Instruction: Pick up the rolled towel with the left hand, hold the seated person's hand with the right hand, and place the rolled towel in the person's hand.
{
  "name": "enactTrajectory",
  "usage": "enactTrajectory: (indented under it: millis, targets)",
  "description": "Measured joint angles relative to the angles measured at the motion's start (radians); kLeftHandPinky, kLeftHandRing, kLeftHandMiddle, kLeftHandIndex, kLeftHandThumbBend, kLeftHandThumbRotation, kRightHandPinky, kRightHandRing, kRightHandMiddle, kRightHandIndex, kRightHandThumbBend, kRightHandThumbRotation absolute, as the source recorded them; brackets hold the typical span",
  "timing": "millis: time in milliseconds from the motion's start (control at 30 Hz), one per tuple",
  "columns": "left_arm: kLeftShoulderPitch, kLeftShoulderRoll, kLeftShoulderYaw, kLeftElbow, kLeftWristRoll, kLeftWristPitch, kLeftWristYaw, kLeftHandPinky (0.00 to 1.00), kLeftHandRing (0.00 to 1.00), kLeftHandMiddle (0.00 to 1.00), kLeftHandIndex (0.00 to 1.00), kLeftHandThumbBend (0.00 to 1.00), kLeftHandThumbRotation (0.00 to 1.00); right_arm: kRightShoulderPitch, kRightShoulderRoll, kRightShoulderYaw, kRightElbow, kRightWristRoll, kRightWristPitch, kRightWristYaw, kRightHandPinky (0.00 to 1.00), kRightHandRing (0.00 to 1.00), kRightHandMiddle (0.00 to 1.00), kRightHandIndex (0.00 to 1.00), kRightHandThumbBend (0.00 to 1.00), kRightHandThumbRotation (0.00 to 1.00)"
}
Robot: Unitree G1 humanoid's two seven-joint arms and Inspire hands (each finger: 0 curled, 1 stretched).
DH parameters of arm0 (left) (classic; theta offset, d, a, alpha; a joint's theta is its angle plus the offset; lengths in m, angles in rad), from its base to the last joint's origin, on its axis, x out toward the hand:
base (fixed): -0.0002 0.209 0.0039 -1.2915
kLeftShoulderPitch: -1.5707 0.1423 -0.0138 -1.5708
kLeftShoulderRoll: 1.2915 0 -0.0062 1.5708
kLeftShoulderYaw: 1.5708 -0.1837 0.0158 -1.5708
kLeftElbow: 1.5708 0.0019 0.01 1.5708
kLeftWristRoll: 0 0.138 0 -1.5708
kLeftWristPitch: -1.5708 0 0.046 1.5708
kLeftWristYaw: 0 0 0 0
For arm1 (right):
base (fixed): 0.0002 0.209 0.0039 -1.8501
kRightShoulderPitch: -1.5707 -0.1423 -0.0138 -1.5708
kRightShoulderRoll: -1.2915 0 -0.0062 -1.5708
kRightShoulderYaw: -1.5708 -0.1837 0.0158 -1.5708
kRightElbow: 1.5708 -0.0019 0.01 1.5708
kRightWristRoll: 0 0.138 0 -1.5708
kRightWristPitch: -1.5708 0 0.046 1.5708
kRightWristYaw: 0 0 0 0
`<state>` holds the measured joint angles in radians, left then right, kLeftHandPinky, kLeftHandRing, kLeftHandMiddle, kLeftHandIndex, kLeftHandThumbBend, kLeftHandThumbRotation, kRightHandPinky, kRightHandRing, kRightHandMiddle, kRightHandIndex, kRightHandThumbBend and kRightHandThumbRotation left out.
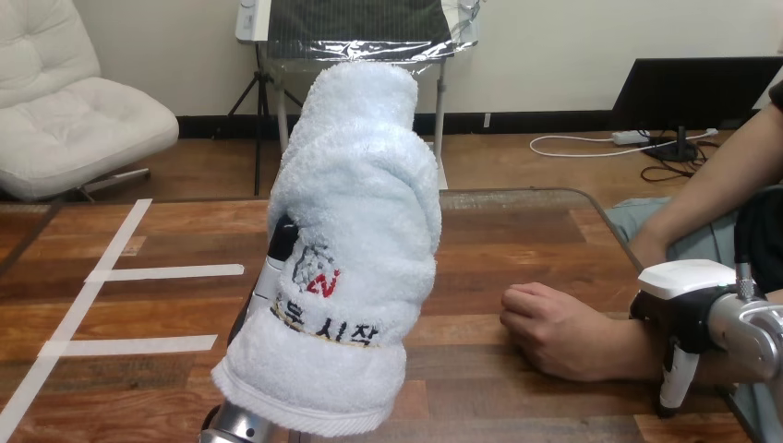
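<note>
A white rolled towel with red and dark stitching stands upright, lifted close in front of the head view. My left hand is shut on it from the left and shows just a dark and white sliver at the towel's edge. The rest of that hand is hidden behind the cloth. The person's hand rests on the table at the right, its fingers loosely curled and its knuckles pointing left. My right hand sits over the person's wrist, with one finger curled down the wrist's near side.
White tape lines cross the wooden table at the left. The person's other arm comes down from the upper right, behind my right hand. Bare wood lies between the towel and the person's hand.
</note>
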<state>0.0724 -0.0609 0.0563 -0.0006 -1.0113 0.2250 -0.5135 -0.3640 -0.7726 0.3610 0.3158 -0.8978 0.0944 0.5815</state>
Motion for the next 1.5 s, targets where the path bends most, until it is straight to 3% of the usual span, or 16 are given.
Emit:
enactTrajectory:
  millis: [300,433,567,833,1067,1200,1500]
  targets:
    - [0.003,0.000,0.000,0.000,0.002,-0.001,0.001,0.24,0.31,0.39,0.49,0.70,0.00,0.002,0.000,-0.002,0.013,0.026,-0.003,-0.040,0.37,0.48,0.54,0.51,0.73,0.00]
    - [0.004,0.000,-0.002,0.000,0.032,-0.019,0.005,0.24,0.31,0.40,0.48,0.69,0.00,0.004,0.001,-0.002,0.016,0.033,0.001,-0.057,0.43,0.54,0.59,0.52,0.73,0.00]
    - [0.004,0.001,-0.010,-0.003,0.135,-0.087,0.041,0.24,0.31,0.40,0.49,0.68,0.00,0.005,0.001,-0.002,0.015,0.036,0.005,-0.058,0.45,0.55,0.59,0.52,0.72,0.00]
    - [0.002,0.004,-0.035,0.016,0.404,-0.238,0.169,0.26,0.33,0.42,0.50,0.67,0.00,0.016,0.001,-0.008,0.002,0.047,0.016,-0.061,0.42,0.50,0.54,0.51,0.72,0.00]
    - [-0.025,0.005,-0.041,0.129,0.625,-0.387,0.275,0.27,0.34,0.43,0.51,0.70,0.00,0.045,0.001,-0.024,-0.024,0.080,0.016,-0.087,0.37,0.45,0.51,0.51,0.75,0.00]
    - [-0.053,0.005,-0.030,0.221,0.700,-0.453,0.313,0.27,0.35,0.43,0.51,0.71,0.01,0.064,0.001,-0.039,-0.042,0.098,0.017,-0.103,0.37,0.45,0.51,0.51,0.75,0.00]
    - [-0.119,0.007,-0.005,0.402,0.778,-0.531,0.348,0.27,0.35,0.43,0.50,0.72,0.05,0.096,-0.001,-0.073,-0.074,0.114,0.021,-0.119,0.38,0.46,0.51,0.53,0.75,0.00]
